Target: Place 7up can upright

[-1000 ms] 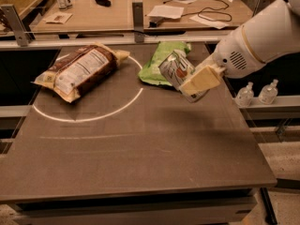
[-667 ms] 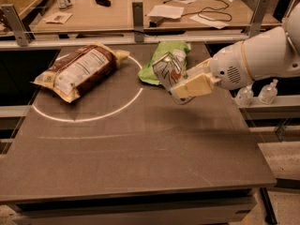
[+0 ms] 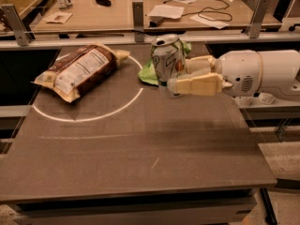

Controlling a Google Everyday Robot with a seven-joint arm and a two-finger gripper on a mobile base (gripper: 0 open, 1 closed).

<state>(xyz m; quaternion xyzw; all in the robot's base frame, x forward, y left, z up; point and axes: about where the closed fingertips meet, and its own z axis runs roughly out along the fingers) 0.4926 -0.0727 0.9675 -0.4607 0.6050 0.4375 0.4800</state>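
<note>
One can [image 3: 166, 57] was held upright, pinched between the end effector [image 3: 176, 77] fingers, near a green bag [image 3: 148, 74] on the bench [image 3: 140, 153].

The gripper [image 3: 177, 76], extending over the right edge of the tabletop [image 3: 140, 163], holds the 7up can [image 3: 166, 60] upright, jaws clamped on its sides.

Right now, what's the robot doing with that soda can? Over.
Gripper mid-table right, jaws shut on 7up can. Can nearly upright, low over tabletop. Green bag just behind; brown bag well left.
</note>
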